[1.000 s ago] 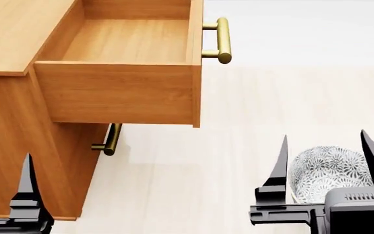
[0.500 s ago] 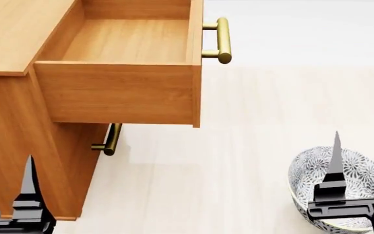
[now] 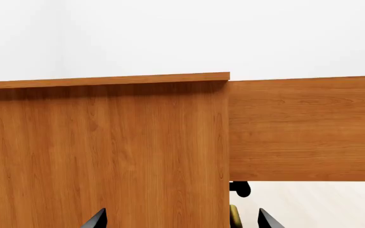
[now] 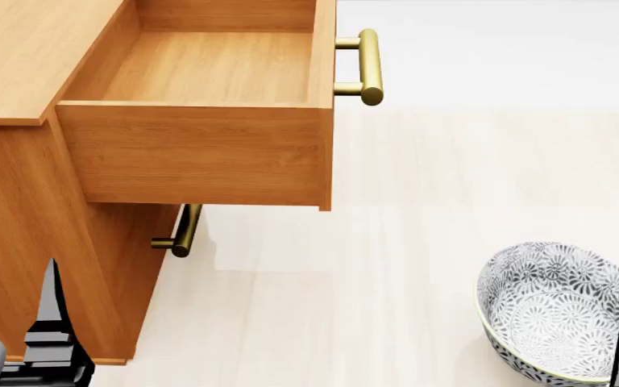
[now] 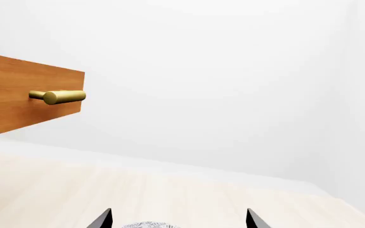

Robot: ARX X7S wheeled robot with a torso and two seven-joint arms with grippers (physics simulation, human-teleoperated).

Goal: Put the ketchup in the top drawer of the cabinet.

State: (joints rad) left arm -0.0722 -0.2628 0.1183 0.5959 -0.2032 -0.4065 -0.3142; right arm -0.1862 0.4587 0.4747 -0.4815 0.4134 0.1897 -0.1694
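Beside the cabinet (image 4: 19,226), the top drawer (image 4: 202,153) is standing open and empty; no ketchup is showing; both pincers, left (image 3: 177,219) and right (image 5: 177,218), are gaping empty.

L gripper (image 3: 179,219) fingers spread, low; R gripper (image 5: 177,218) fingers spread too.

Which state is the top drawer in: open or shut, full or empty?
Open and empty: the top drawer juts out from the cabinet, its bare wooden floor showing.

Beyond the hand's (image 5: 178,219) spread fingertips, the top drawer (image 5: 24,95) juts out, its brass handle (image 5: 59,96) end-on, above the pale tabletop (image 5: 189,194).
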